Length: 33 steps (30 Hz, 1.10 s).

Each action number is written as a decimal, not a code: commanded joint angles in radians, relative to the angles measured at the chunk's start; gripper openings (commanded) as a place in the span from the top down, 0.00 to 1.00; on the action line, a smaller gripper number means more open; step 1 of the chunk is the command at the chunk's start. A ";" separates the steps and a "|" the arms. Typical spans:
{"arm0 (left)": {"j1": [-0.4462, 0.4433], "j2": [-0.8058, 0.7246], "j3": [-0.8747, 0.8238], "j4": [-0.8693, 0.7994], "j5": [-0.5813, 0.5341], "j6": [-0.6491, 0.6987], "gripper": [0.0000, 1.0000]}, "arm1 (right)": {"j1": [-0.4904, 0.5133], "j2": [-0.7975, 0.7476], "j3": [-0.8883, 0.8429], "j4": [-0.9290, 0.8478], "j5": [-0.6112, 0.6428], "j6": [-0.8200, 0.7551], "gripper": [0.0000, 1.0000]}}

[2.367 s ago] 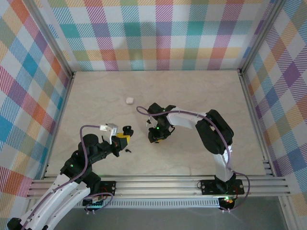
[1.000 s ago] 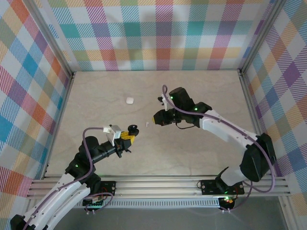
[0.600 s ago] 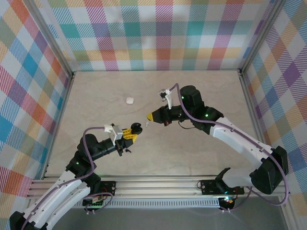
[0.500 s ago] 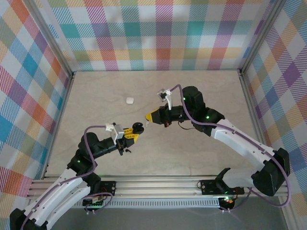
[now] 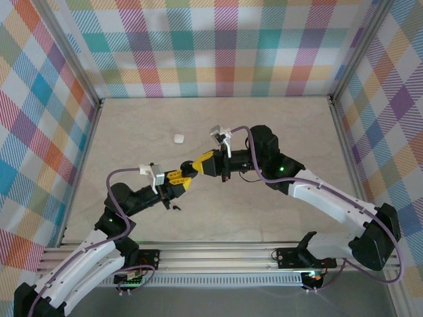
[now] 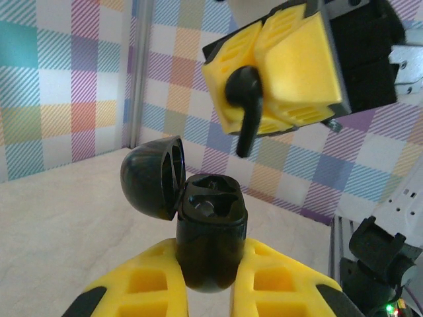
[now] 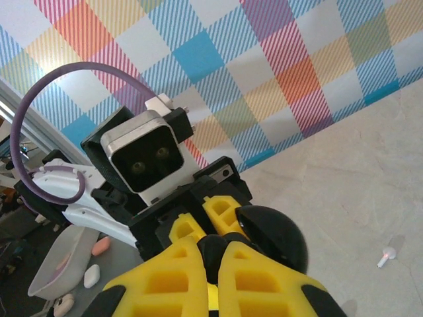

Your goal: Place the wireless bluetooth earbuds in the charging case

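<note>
the right gripper [image 6: 259, 66], pinching a black earbud [image 6: 243, 99], has swung in toward the black charging case [image 6: 211, 221] and now hangs the bud stem-down just above its open top. the left gripper [image 6: 210, 281] clamps the case's base, lid [image 6: 152, 178] tipped back. insertion looks close.

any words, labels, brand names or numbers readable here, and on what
No text can be read.
The black charging case, black earbud and plaid walls bear no visible markings.
Any print on the small board at the near rail is too small to read.
</note>
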State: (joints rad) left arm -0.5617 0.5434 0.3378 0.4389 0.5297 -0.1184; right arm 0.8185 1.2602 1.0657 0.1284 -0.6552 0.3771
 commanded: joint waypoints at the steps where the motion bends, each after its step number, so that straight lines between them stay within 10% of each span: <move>1: -0.004 -0.022 0.003 0.063 -0.013 -0.027 1.00 | 0.011 0.018 0.007 0.068 0.003 -0.022 0.93; 33: -0.004 -0.036 0.020 0.053 -0.079 -0.049 1.00 | 0.050 0.036 -0.062 0.156 0.085 0.107 0.93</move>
State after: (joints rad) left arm -0.5617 0.5217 0.3374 0.4427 0.4820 -0.1471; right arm 0.8581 1.2980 1.0264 0.2588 -0.5842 0.4595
